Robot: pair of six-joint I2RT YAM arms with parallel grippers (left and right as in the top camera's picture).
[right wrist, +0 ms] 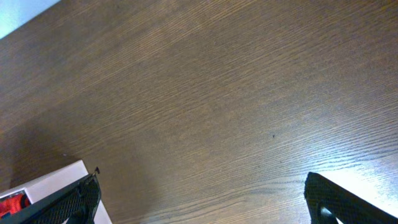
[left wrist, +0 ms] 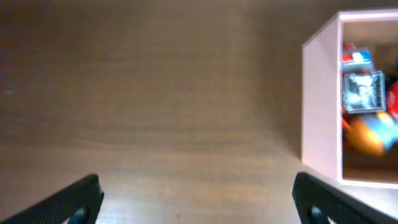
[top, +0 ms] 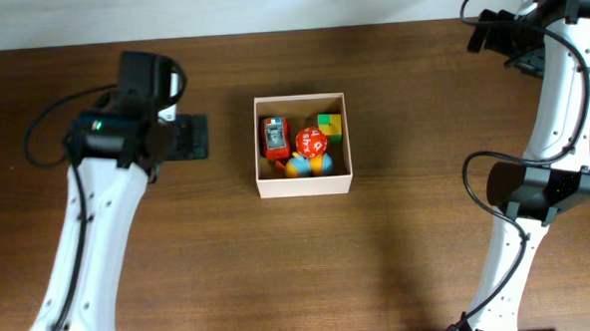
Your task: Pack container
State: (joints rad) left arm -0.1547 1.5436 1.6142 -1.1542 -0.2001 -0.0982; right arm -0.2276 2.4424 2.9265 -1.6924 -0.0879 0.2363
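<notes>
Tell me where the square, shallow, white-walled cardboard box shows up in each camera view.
Overhead: the square white-walled cardboard box sits centre, toys inside.
Left wrist: right edge, its white wall facing the camera.
Right wrist: only a corner, bottom left.
Shared landmark: the dark wood-grain table under it.

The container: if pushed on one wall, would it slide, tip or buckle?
The container is shallow and wide, so it probably slides on the table rather than tipping. Its thin white walls may dent under a hard push. The few small toys inside likely add little weight.
</notes>
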